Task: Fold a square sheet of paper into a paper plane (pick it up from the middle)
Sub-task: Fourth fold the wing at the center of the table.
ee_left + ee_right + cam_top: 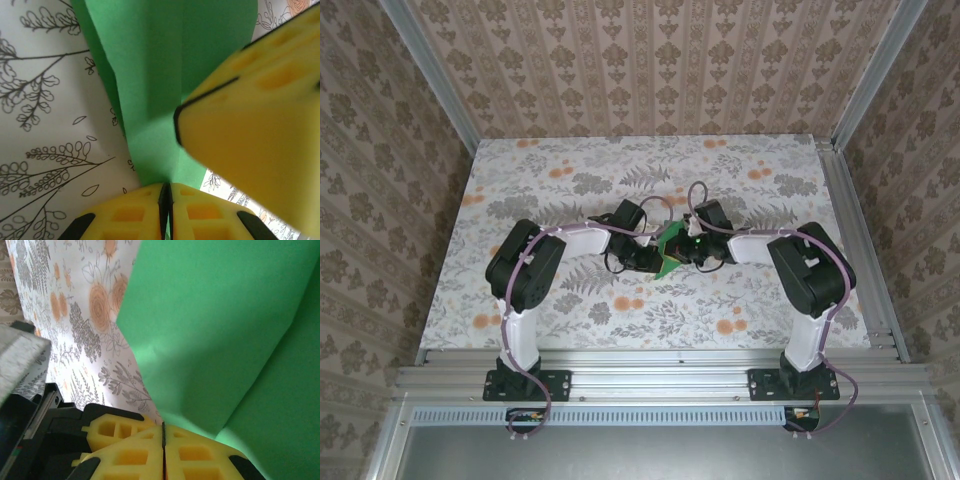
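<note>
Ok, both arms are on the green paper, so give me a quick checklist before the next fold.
1. Left gripper shut on the green paper: ok.
2. Right gripper shut on the paper: ok.
3. Crease present: ok, a fold line runs along the paper in the left wrist view.
4. Paper lifted off the floral tabletop: cannot tell.
5. Grippers clear of each other: cannot tell; they sit very close in the top view.
6. Paper free of tears: cannot tell, part is hidden.

Soft, even light is falling on the desk (570, 170), glare-free. In wrist views, near yellow fingers (260, 140) are blurring; shade is crossing the paper (225, 315).
</note>
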Action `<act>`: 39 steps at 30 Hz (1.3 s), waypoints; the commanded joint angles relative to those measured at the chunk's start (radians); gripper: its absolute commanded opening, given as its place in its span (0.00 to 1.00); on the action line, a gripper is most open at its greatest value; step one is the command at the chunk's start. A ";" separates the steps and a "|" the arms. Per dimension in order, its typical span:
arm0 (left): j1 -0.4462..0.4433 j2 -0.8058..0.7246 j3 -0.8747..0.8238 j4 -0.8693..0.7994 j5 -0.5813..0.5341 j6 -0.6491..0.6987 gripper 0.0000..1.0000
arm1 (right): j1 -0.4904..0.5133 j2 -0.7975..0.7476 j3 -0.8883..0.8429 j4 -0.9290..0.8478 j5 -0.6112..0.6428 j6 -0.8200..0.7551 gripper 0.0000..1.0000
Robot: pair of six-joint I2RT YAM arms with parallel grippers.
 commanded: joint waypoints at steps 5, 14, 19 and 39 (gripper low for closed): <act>-0.009 0.038 -0.065 -0.115 -0.085 0.028 0.14 | 0.012 0.047 -0.003 0.030 -0.010 0.050 0.10; -0.031 -0.003 -0.082 -0.114 -0.086 0.008 0.14 | 0.009 0.094 0.036 -0.152 0.091 -0.023 0.09; -0.057 -0.026 -0.090 -0.119 -0.098 -0.002 0.14 | 0.009 0.102 0.033 -0.193 0.129 -0.046 0.09; -0.124 -0.091 -0.149 -0.179 -0.195 0.001 0.14 | -0.006 0.135 0.026 -0.202 0.157 -0.068 0.08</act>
